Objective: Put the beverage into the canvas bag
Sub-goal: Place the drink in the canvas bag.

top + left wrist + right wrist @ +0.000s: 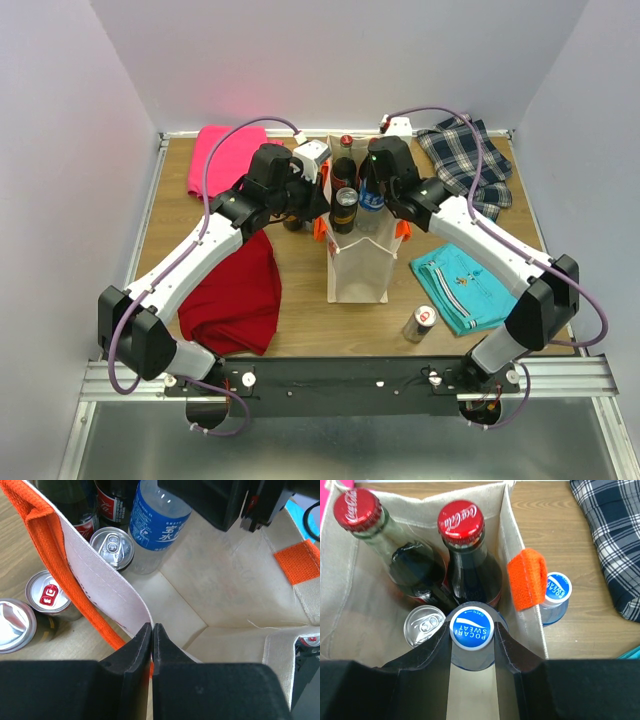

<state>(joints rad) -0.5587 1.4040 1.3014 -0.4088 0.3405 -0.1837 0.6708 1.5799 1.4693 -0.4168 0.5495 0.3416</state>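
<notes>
Right wrist: right arm's jaws grip Pocari bottle (471,628) inside canvas bag (350,605).

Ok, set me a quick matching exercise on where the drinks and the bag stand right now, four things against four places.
Things:
1. silver can
2. Pocari bottle beside the orange strap
3. Pocari bottle beside the silver can
4. canvas bag rim

Places:
A. gripped between the right fingers
B. pinched by the left fingers
C. standing free inside the bag
D. on the table, outside the bag

Pairs: 1-C, 2-D, 3-A, 4-B
</notes>
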